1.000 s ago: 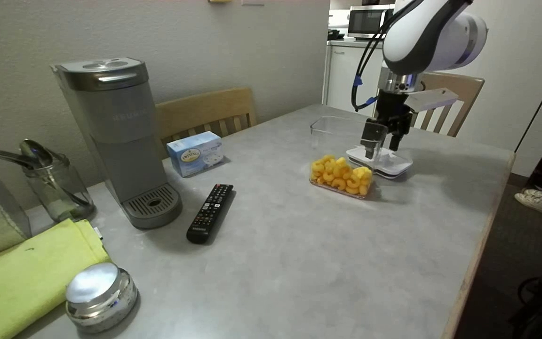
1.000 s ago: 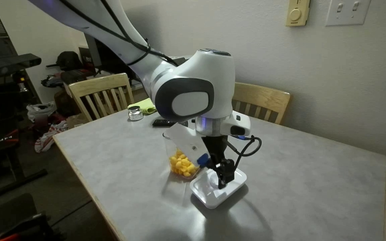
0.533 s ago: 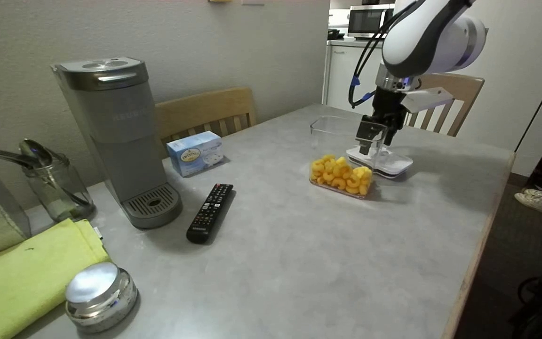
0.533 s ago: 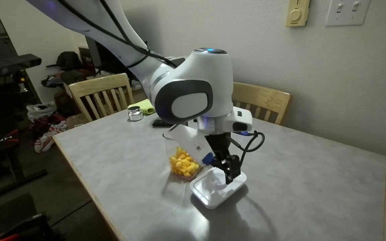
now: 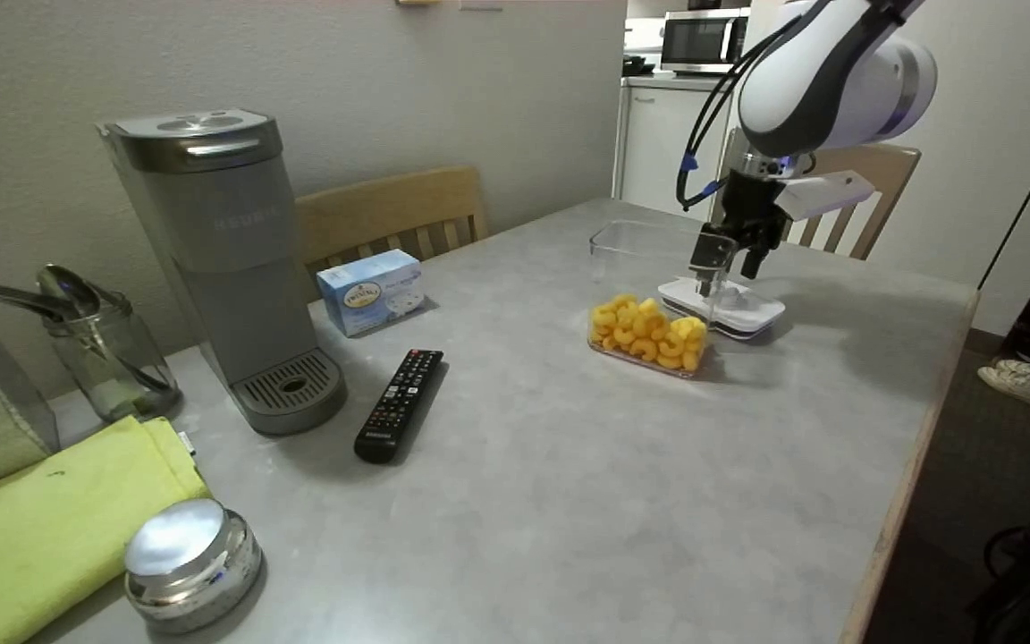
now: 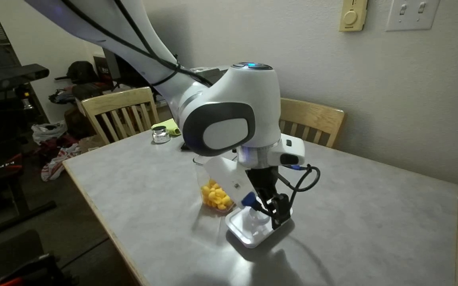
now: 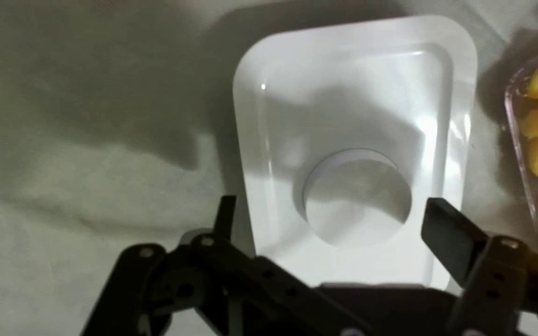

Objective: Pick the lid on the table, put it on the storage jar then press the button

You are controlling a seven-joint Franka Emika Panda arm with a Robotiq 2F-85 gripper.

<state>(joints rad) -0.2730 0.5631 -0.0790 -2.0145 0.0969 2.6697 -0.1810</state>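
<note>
White rounded-corner plastic lid (image 7: 353, 126): lying on the grey-topped bench (image 5: 515, 501), nothing gripping it; I'd say the pick-up is only being lined up.

Black two-fingered claw (image 7: 332, 200): above the lid, jaws well apart, holding nothing; how high its tips hang I can't tell.

Low round white button (image 7: 358, 203): raised at the lid's centre and the likely handhold. Its sides look short and smooth, so a grip taken too high could slide off, and a hard poke from above might set it off too soon.

Three o'clock finger (image 7: 453, 238): in the wrist view it looks nearer the button than its partner at nine. Closing from there could shove the lid towards nine o'clock before any hold is made.

Clear squarish plastic storage jar (image 5: 640, 277): uncovered, with curled yellow-orange pieces (image 5: 649, 333) inside, just beside the lid, at its three o'clock in the wrist view. The claw's flank crowds that side, so a sloppy descent might bump it. See-through walls are easily misjudged, and a lid carried low would catch the rim.

Lid on jar: hung by its middle, it may twist; pressed while askew, it could tip the jar.
</note>
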